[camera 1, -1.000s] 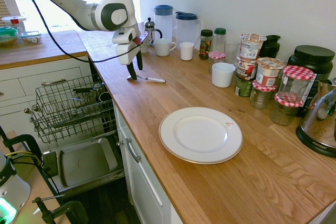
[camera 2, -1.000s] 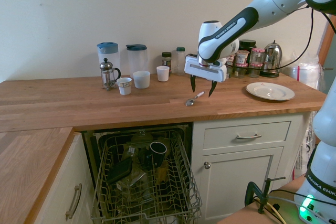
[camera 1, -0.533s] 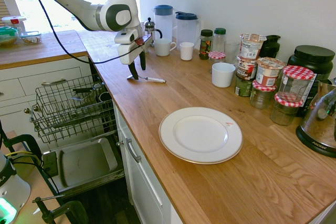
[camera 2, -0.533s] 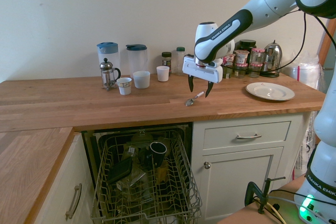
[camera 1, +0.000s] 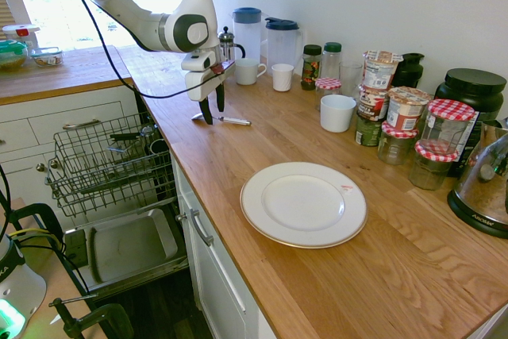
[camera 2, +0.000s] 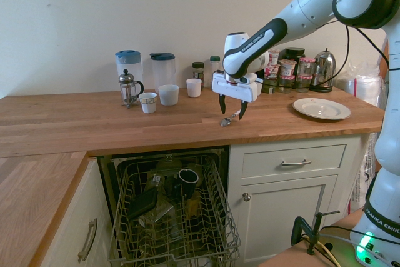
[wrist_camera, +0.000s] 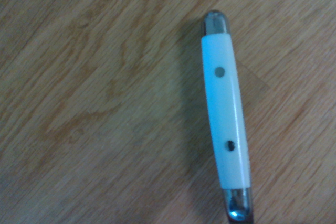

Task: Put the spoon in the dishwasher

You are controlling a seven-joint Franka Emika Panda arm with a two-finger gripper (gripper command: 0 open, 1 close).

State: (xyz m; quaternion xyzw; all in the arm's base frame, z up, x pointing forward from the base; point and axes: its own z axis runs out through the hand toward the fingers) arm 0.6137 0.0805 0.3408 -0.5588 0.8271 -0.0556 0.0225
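A white robot arm's hand point(camera 2: 229, 105), fingers spread wide and empty, hangs just above the spoon point(camera 2: 229, 119) lying on the wooden worktop point(camera 2: 94, 123), so the pickup is in hand; next it likely lowers, grips, then carries toward the dishwasher point(camera 2: 175, 217) rack at seven o'clock.
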